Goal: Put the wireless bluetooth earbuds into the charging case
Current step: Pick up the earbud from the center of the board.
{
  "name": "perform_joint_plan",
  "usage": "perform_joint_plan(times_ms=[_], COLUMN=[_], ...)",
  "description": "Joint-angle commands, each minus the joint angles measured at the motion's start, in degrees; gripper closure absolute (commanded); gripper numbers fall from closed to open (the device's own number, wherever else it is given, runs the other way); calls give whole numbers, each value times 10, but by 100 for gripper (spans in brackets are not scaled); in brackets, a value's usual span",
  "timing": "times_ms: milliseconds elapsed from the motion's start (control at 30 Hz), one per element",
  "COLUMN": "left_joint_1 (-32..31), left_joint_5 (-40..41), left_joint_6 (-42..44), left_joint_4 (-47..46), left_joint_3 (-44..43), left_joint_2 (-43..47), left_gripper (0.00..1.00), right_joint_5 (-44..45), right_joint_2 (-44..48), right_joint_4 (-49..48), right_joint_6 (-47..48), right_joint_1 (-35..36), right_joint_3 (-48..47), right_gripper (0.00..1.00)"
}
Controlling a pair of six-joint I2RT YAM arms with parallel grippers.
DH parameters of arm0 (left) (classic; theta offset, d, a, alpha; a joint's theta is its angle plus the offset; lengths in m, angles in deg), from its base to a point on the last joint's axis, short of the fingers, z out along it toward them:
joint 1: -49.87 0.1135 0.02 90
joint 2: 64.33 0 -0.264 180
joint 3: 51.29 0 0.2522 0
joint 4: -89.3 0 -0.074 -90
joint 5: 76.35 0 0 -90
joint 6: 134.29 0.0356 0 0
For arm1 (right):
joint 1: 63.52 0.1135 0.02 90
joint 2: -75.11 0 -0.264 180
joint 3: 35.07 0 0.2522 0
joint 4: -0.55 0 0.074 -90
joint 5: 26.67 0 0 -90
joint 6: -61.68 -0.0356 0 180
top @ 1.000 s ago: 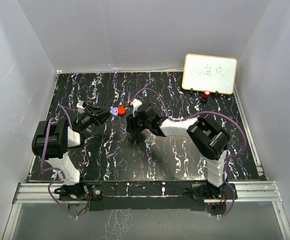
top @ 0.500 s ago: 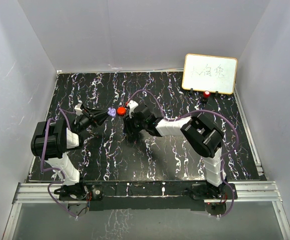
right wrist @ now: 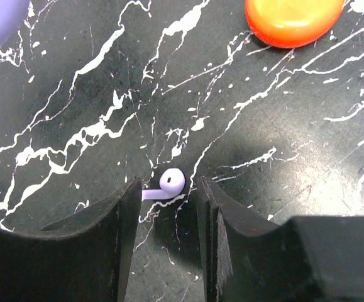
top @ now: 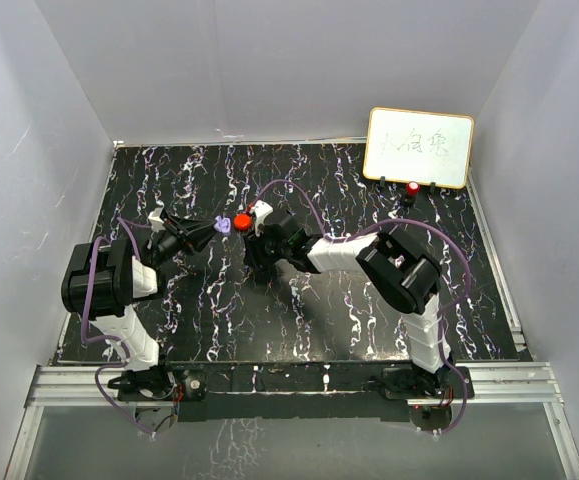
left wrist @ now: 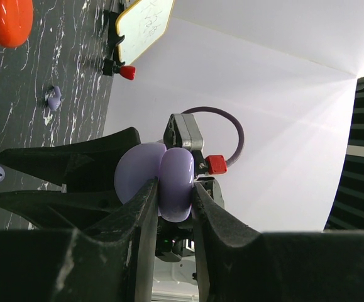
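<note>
Purple earbud on table between half-open jaws of your right gripper, not gripped; long axis 9–3 o'clock, stem toward 9, along closing line. Left gripper clamped on purple charging case.

On the black, white-veined table, the left gripper reaches toward the middle and pinches a pale purple case off the surface. A red case lies just beside it on the right. The right arm folds leftward, its wrist aimed down just right of the red case. A whiteboard stands at the far right corner, with a red clip at its foot
</note>
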Motion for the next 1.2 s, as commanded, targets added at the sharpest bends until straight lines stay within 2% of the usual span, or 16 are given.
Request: perform_joint_plan(times_ms=[0, 300, 733, 1067, 1167], left_joint_1=[6, 9, 12, 12, 12], left_joint_5=[-14, -15, -15, -15, -15], left_joint_6=[-9, -10, -9, -8, -8], left_joint_4=[-193, -193, -193, -193, -193], left_joint_3=[3, 5, 7, 7, 7], left_joint_2=[22, 21, 21, 18, 18], left_gripper=[100, 100, 100, 100, 100], right_joint_5=[0, 5, 45, 81, 94], right_joint_2=[-10, -11, -19, -3, 12], right_joint_4=[-27, -21, 7, 8, -13], right_joint_6=[-1, 1, 24, 37, 42], right_joint_1=[4, 8, 23, 25, 24], right_joint_3=[-25, -25, -37, -28, -14], right_gripper=[62, 70, 74, 88, 89])
